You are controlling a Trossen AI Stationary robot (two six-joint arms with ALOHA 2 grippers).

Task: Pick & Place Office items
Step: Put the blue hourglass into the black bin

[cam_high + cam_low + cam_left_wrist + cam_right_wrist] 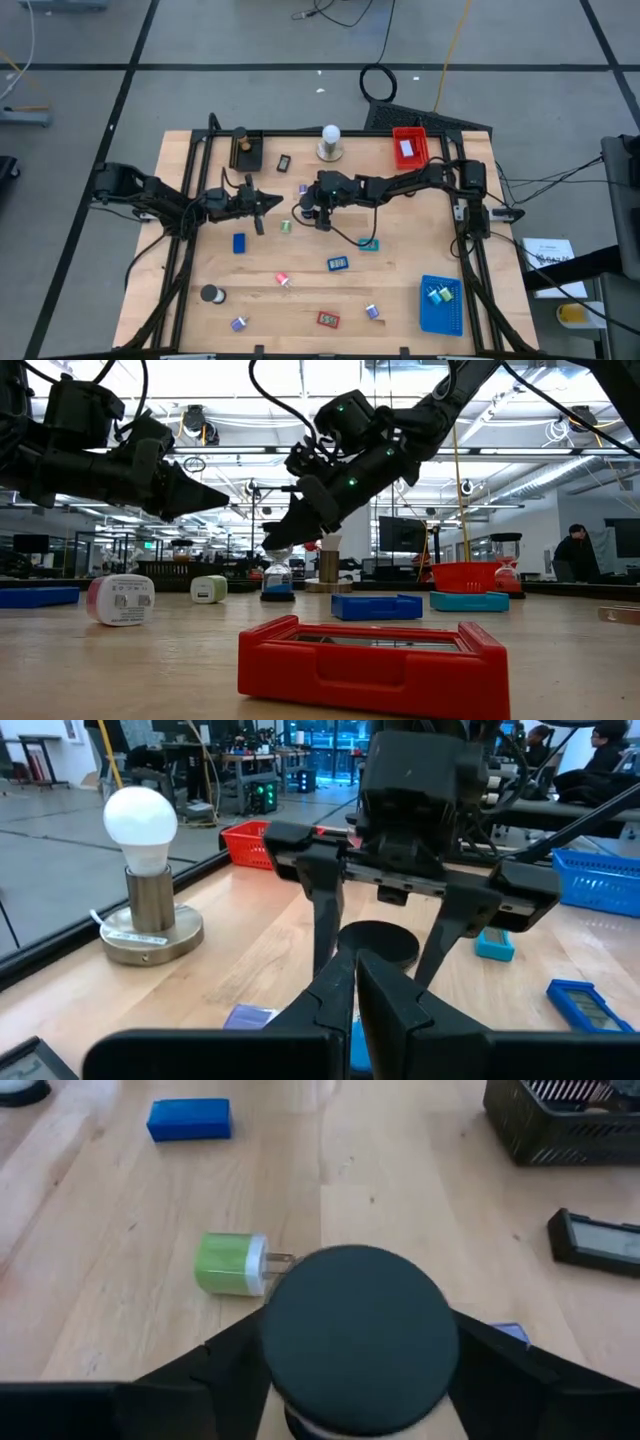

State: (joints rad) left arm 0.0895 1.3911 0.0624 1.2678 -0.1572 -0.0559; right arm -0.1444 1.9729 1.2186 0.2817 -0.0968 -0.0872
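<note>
Black-capped and round, a small hourglass (358, 1332) sat between the right gripper's (318, 212) fingers near the table's (400, 300) middle — the fingers stood spread at its sides, and whether they pressed it could not be told. Just beside it lay a green plug (232, 1264), a blue block (190, 1119) farther off. Left gripper (268, 203) hovered nearby, fingers together — holding nothing.

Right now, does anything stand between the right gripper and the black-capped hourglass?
Nothing visible does. The right gripper has its open fingers on either side of the black-capped hourglass; the green plug lies beside it, apart.
</note>
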